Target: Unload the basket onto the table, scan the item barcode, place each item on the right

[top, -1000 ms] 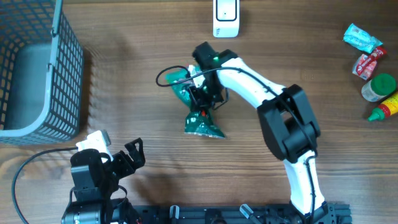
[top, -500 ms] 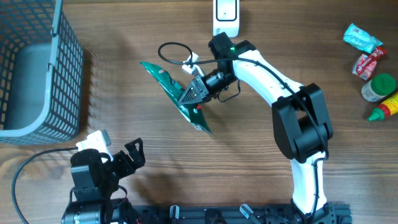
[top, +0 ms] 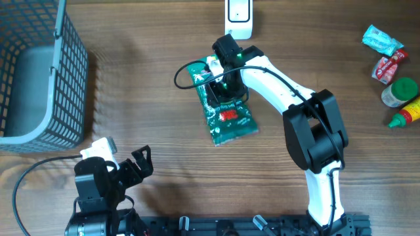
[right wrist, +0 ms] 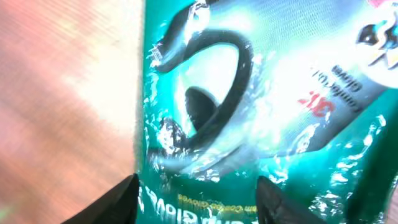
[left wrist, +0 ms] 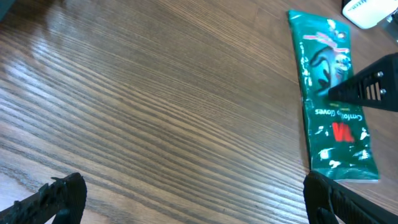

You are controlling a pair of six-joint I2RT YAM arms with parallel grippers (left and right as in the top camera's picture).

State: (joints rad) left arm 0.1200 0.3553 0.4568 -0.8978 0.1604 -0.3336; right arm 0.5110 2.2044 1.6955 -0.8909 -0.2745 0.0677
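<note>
The packet [top: 228, 117] lies flat mid-table, its top edge just below the scanner [top: 238, 18]. The right gripper [right wrist: 200, 198] hangs over the packet's upper half, fingers apart and not closed on it. The left gripper [left wrist: 198, 202] sits near the front edge, fingers wide apart. Open table [top: 144, 111] stretches between packet and basket [top: 73, 78]. Groceries [top: 394, 72] crowd the right edge.

In my left wrist view, the flat green plastic packet [left wrist: 336, 124] at the right of the frame carries a red "3M" on its lower half, with white "Comfort Gloves" just above it. My right wrist view shows the packet [right wrist: 261, 93] close up, with "3M Comfort Glove" upside down at the right. I can read nothing else.
</note>
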